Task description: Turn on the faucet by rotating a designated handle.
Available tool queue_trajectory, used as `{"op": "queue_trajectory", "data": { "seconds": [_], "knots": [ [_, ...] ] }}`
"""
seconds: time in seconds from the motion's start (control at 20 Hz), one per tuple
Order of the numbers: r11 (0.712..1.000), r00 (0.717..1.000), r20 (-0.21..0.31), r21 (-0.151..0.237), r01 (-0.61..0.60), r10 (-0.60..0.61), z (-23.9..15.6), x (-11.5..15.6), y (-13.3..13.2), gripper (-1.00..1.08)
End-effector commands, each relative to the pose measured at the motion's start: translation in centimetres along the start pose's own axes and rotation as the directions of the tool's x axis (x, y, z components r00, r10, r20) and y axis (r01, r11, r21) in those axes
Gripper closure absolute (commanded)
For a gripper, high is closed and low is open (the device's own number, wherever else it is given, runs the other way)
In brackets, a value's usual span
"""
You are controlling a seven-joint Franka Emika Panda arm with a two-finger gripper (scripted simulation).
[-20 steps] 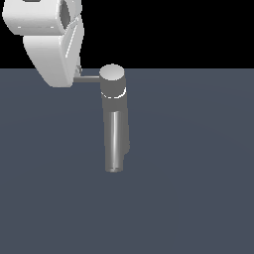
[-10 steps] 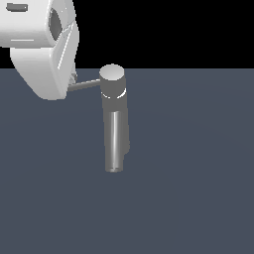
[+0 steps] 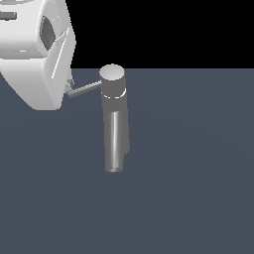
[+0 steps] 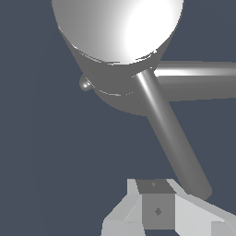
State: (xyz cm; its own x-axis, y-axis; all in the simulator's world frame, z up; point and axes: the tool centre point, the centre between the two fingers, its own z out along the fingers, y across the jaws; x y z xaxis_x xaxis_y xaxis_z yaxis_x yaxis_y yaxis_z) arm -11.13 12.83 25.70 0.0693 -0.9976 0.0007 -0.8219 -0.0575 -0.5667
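Projecting from the faucet [image 3: 115,116] cap toward the exterior view's left, the handle [image 3: 85,90], a thin grey rod, ends just beside the white gripper [image 3: 68,88]; whether its jaws stand wide or narrow cannot be told.

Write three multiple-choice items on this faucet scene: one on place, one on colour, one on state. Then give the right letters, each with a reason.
1. In the exterior view, the handle sticks out from the faucet cap toward:
A. that view's left
B. that view's right
C. straight up

2. The faucet is:
A. red
B. grey metallic
C. yellow

3. The pincer is:
A. far from the faucet
B. clamped round the spout
C. at the handle's free end

Key: 1 A, the rod runs left from the cap. 2 B, body, spout and rod shine grey. 3 C, its white body meets the rod's tip; whether the jaws grip cannot be told.
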Motion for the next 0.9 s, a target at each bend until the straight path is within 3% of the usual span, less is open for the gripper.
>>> {"op": "queue_trajectory", "data": {
  "seconds": [0.0, 0.85],
  "knots": [
    [1.0, 1.0, -0.006, -0.003, -0.007, 0.007, 0.0, 0.7, 0.5, 1.08],
    [1.0, 1.0, -0.009, -0.006, -0.01, 0.01, 0.0, 2.9, 3.3, 1.08]
  ]
}}
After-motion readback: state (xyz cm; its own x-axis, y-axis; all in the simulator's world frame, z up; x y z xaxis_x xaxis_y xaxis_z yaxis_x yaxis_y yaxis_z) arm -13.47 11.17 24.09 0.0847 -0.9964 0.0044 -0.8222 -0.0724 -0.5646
